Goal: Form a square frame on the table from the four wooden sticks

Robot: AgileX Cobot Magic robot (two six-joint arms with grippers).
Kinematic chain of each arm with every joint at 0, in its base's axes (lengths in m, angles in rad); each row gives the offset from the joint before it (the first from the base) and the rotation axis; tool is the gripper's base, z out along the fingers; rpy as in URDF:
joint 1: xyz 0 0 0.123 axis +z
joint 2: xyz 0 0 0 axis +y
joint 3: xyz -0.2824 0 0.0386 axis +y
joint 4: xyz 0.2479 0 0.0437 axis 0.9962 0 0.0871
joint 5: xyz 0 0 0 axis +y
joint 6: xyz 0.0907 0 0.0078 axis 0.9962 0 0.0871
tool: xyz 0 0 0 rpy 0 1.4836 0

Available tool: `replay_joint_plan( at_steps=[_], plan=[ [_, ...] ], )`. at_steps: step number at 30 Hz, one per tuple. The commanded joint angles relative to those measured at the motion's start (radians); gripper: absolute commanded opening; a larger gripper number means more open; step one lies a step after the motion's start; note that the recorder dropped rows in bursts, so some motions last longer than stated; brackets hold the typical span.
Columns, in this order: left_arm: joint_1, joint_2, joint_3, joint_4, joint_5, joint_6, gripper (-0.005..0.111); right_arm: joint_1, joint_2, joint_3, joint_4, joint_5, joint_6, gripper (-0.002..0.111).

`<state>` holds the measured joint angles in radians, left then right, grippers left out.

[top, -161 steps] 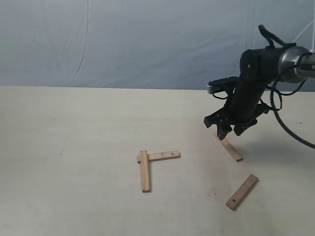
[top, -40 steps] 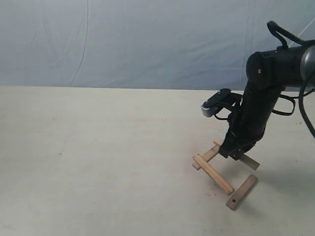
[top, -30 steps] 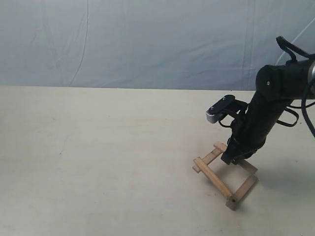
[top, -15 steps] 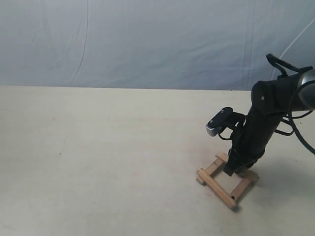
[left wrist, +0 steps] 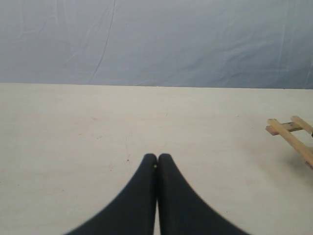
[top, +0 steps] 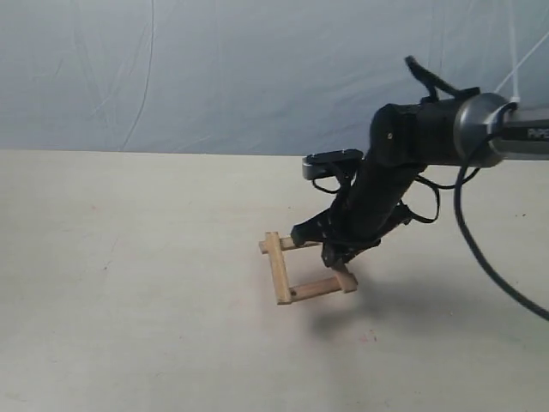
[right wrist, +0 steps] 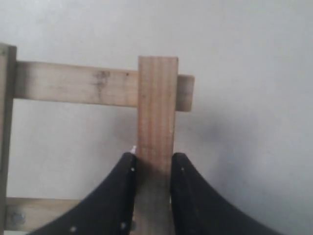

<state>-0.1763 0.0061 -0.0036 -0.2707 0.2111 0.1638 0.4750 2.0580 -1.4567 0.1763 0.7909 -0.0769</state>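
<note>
Right fingers point(right wrist: 126, 188): I am pinching one side stick point(right wrist: 157, 103) across its narrow width.
Left fingers point(left wrist: 146, 178): I am keeping them pressed together, holding nothing.
Square frame point(top: 279, 270): held above the tabletop point(top: 129, 283) by my right gripper.
Handling: I am judging the sticks light, stiff and joined where they overlap, so a mid-stick grip and gentle moves suit.

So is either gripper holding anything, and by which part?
The right gripper holds one wooden stick by its long edges, back from its overlapping end; the left gripper holds nothing.
</note>
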Motion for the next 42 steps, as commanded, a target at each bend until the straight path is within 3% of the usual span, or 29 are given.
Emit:
replay_joint_plan(
  at_steps=[1,6,19,21,26,29,34,36,40,42],
  plan=[
    [-0.007,-0.006,0.004,0.003,-0.002,0.001,0.000,0.064,0.081,-0.087,-0.082,0.061,0.232,-0.001],
    [-0.007,-0.006,0.004,0.003,-0.002,0.001,0.000,0.090,0.147,-0.143,-0.079,0.062,0.364,-0.001],
    [-0.007,-0.006,0.004,0.003,-0.002,0.001,0.000,0.105,0.186,-0.157,-0.107,0.063,0.410,0.000],
    [-0.007,-0.006,0.004,0.003,-0.002,0.001,0.000,0.105,0.186,-0.157,-0.106,0.065,0.417,0.006],
    [-0.007,-0.006,0.004,0.003,-0.002,0.001,0.000,0.105,0.186,-0.157,-0.100,0.067,0.431,0.043],
    [-0.007,-0.006,0.004,0.003,-0.002,0.001,0.000,0.105,0.184,-0.162,-0.107,0.067,0.455,0.051],
    [-0.007,-0.006,0.004,0.003,-0.002,0.001,0.000,0.105,0.141,-0.165,-0.121,0.067,0.477,0.048],
    [-0.007,-0.006,0.004,0.003,-0.002,0.001,0.000,0.103,0.116,-0.165,-0.156,0.079,0.477,0.038],
    [-0.007,-0.006,0.004,0.003,-0.002,0.001,0.000,0.081,0.073,-0.165,-0.213,0.136,0.474,-0.001],
    [-0.007,-0.006,0.004,0.003,-0.002,0.001,0.000,0.041,0.054,-0.158,-0.220,0.189,0.414,0.000]
  ],
)
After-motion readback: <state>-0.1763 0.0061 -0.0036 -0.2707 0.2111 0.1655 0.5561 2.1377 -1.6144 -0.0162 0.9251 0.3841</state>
